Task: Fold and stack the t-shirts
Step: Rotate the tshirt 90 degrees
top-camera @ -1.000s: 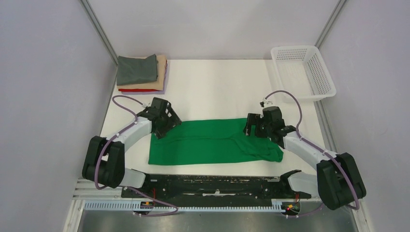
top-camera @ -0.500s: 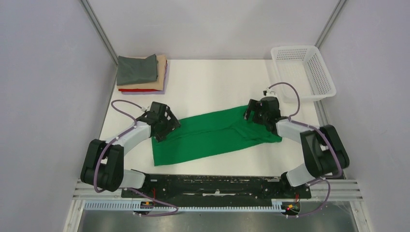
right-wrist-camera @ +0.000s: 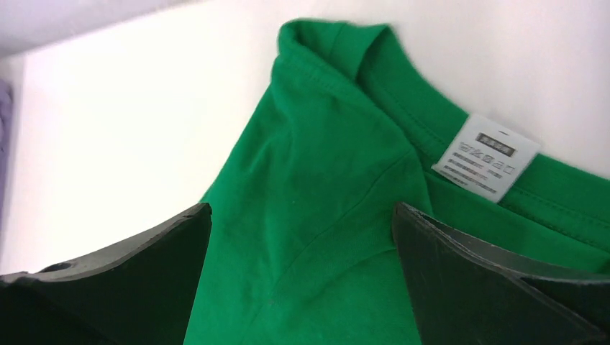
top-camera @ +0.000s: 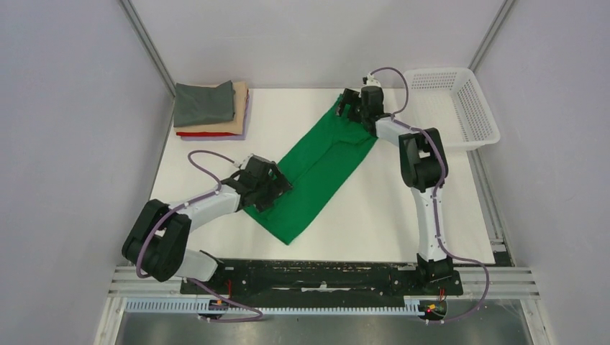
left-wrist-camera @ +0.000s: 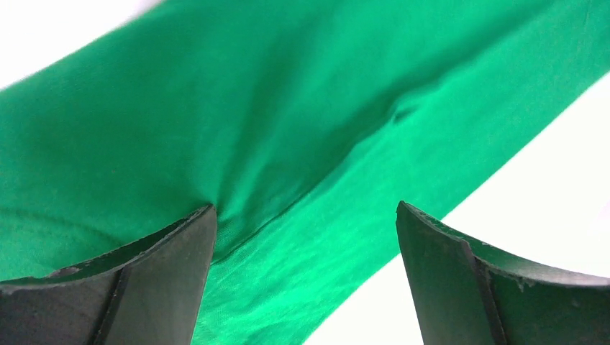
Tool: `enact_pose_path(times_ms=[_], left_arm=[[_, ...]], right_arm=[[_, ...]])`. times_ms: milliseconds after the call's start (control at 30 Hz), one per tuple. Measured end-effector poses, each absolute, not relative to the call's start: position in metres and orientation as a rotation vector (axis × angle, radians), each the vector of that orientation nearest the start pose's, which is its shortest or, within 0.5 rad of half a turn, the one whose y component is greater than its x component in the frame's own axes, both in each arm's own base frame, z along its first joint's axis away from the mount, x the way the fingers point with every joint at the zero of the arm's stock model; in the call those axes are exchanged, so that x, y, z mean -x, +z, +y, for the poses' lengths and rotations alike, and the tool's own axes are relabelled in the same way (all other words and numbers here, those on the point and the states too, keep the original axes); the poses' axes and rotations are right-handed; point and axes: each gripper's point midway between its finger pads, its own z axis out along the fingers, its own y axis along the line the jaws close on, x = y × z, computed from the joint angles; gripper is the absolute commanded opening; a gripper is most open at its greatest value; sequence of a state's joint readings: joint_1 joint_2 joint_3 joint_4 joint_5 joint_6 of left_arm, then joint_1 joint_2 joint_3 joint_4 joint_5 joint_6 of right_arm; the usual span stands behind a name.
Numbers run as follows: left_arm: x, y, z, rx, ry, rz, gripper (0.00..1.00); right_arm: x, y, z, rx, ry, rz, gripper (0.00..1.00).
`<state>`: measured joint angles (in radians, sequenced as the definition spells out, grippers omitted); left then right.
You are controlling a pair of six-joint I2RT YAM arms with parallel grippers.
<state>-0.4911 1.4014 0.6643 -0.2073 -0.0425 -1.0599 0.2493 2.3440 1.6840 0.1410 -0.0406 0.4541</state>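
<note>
Table (top-camera: 403, 215): white, bears the cloth, the pile and the basket; arm bases bolted along its near edge.
Green t-shirt (top-camera: 320, 169): lies flat on the table as a long narrow band, apparently doubled lengthwise already. Runs on a slant from near left-of-centre to the far edge beside the basket, neck end far, hem end near. Judged about half folded, with the crosswise folds not yet made.
Stack of folded shirts (top-camera: 208, 108): sits in the far left corner, grey on top, tan beneath, then red, lavender at the bottom. Well apart from the green band, probably kept there to receive it once folded.
Basket (top-camera: 449, 72): white mesh, in the far right corner, near the neck end; no cloth visible inside.
Left gripper (left-wrist-camera: 306, 215): hangs low over the hem end, fingers spread wide, nothing pinched. One finger appears to touch the cloth where creases gather, perhaps to pin that end down.
Right gripper (right-wrist-camera: 302, 212): stretched far out over the neck end, fingers likewise spread and grasping nothing. Probably placed there to take the shoulder for the next fold.
Neck label (right-wrist-camera: 485, 157): small, white, lies face up inside the collar (right-wrist-camera: 338, 36), just beyond the right finger; marks this end as the neck.
</note>
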Motion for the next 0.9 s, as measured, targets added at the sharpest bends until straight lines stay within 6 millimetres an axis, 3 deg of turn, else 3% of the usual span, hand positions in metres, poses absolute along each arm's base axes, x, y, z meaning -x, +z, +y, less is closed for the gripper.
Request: enact_pose_path(times_ms=[133, 233, 433, 533, 633, 733, 800, 900], left_arm=[[-0.271, 0.039, -0.215, 0.702, -0.636, 2.501, 1.0], [-0.271, 0.04, -0.243, 0.661, -0.696, 2.505, 1.0], [-0.261, 0.044, -0.29, 0.549, -0.797, 2.557, 1.0], [-0.249, 0.044, -0.302, 0.496, -0.806, 2.594, 1.0], [-0.237, 0.046, -0.302, 0.442, -0.768, 2.629, 1.0], [-0.23, 0.06, -0.286, 0.385, -0.698, 2.621, 1.0], [-0.229, 0.08, -0.266, 0.35, -0.628, 2.581, 1.0], [-0.233, 0.113, -0.235, 0.334, -0.549, 2.494, 1.0]], right_arm=[[-0.654, 0.05, 0.208, -0.211, 0.582, 2.011, 0.98], [-0.674, 0.054, 0.23, -0.249, 0.684, 1.914, 0.98], [-0.682, 0.059, 0.258, -0.286, 0.761, 1.814, 0.98], [-0.681, 0.062, 0.271, -0.283, 0.771, 1.803, 0.98], [-0.679, 0.063, 0.277, -0.266, 0.766, 1.812, 0.98], [-0.669, 0.07, 0.278, -0.192, 0.703, 1.856, 0.98], [-0.653, 0.083, 0.271, -0.135, 0.658, 1.894, 0.98], [-0.609, 0.121, 0.255, -0.026, 0.591, 1.926, 0.98]])
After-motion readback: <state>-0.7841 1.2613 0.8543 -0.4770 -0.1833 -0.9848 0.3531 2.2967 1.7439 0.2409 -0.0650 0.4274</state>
